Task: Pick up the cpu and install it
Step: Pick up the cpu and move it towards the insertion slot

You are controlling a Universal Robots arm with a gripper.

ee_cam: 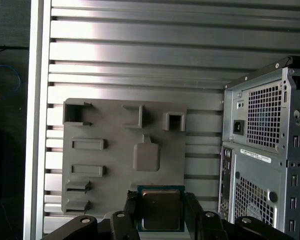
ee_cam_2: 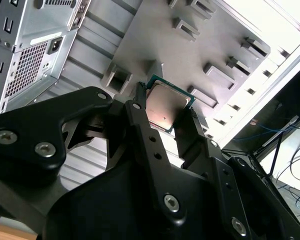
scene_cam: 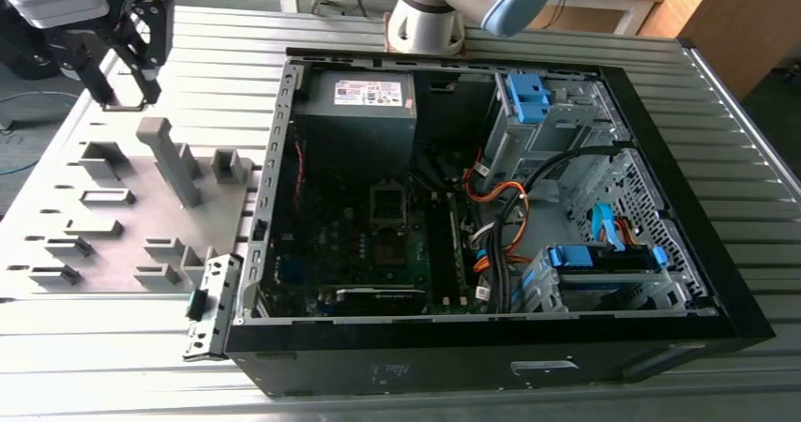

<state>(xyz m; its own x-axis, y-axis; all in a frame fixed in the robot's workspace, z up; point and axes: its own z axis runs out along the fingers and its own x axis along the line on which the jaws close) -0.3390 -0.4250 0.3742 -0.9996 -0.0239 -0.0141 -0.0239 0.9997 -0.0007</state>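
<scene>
Held the cpu [ee_cam: 162, 210] clenched in the jaws over the fixture plate [scene_cam: 232, 211], upper left of the exterior view; picked up, not yet installed.

The black gripper [ee_cam_2: 165, 114] clamps the small, square, silvery-topped cpu [ee_cam_2: 166, 100] by its edges; behind it lie a grey plastic fixture plate [ee_cam_2: 190, 55] and a silver computer case [ee_cam_2: 25, 55].

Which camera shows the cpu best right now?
The first wrist view: the cpu faces the camera squarely between the fingers. The second wrist view shows it tilted, partly behind a finger. In the exterior view it is too small to make out at the gripper, above the fixture plate.
</scene>
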